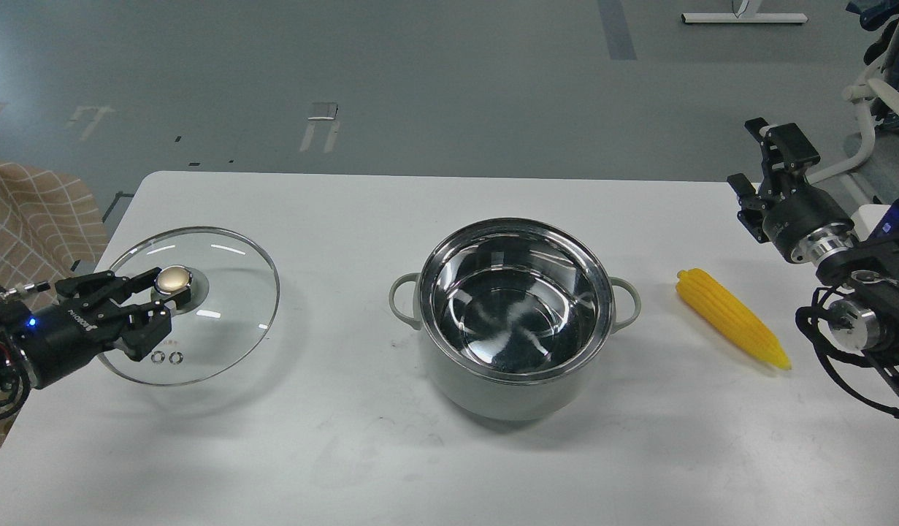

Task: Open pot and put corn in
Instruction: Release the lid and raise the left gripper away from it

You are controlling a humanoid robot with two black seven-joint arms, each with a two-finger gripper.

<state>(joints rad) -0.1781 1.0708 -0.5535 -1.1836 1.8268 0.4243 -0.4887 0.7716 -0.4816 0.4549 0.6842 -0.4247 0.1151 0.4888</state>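
left gripper [151, 298] fingers closed on glass lid's [223, 343] gold knob [175, 278], left of pot | right gripper [762, 168] fingers parted, empty, right of pot | pot [515, 318] uncovered, mid-table | corn [734, 318] lying just right of pot

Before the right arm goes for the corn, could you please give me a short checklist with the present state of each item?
1. Pot uncovered, interior bare: ok.
2. Lid off, left of the pot: ok.
3. Left gripper clear of the lid knob: not ok, fingers sit around it.
4. Corn lying free on the table, right of the pot: ok.
5. Right gripper open: ok.
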